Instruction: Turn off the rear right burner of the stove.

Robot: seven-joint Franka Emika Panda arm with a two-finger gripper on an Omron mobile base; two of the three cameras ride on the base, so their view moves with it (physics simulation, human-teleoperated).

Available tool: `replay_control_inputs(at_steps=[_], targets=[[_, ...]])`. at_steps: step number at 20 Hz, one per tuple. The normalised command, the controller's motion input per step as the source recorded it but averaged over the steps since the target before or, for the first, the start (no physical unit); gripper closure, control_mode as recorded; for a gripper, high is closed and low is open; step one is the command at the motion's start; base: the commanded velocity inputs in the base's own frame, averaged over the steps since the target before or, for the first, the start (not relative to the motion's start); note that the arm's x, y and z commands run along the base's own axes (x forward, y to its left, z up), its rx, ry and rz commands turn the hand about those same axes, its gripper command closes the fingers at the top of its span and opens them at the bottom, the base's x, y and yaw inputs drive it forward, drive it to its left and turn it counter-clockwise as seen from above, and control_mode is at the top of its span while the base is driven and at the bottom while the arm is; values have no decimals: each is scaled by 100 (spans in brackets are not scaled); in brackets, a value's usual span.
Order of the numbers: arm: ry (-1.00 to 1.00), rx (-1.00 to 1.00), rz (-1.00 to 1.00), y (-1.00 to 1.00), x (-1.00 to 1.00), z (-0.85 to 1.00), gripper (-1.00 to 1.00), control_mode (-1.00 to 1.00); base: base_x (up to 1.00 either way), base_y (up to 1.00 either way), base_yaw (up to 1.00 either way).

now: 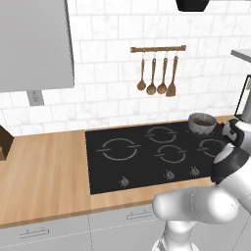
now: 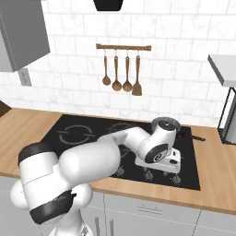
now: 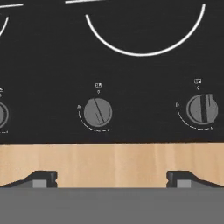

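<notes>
The stove (image 1: 147, 157) is set into the counter (image 1: 44, 181), knobs along its front edge. The gripper (image 3: 112, 178) hangs open above that edge. Risk is judged: a slanted knob (image 3: 97, 112) and an upright one (image 3: 202, 109) sit alike, so the wrong burner could be switched.

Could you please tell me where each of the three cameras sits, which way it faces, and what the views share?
Left base view: behind the arm on its left, facing forward and down at the stove, with the white arm rising at lower right.
Right base view: behind on the right, facing the same stove, with the arm rising from lower left to the gripper above the knob row.
Hand view: on the hand, looking down at a knob, with dark fingers at the bottom.
Both base views share the spoon rack and a pan.
</notes>
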Motion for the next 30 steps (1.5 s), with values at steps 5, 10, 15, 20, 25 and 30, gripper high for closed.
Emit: replay_control_inputs(at_steps=[5,10,15,20,25,30], targets=[[-2,0,6,0,0,-21,-100,-100,0,0,0],[3,0,6,18,5,-17,-100,-100,0,0,0],[6,-3,5,42,27,-11,-100,-100,0,0,0],[1,-2,3,12,18,-11,-100,-100,0,0,0],[0,-1,6,-7,2,-25,-100,-100,0,0,0],[-1,0,8,-34,2,-17,-100,-100,0,0,0]])
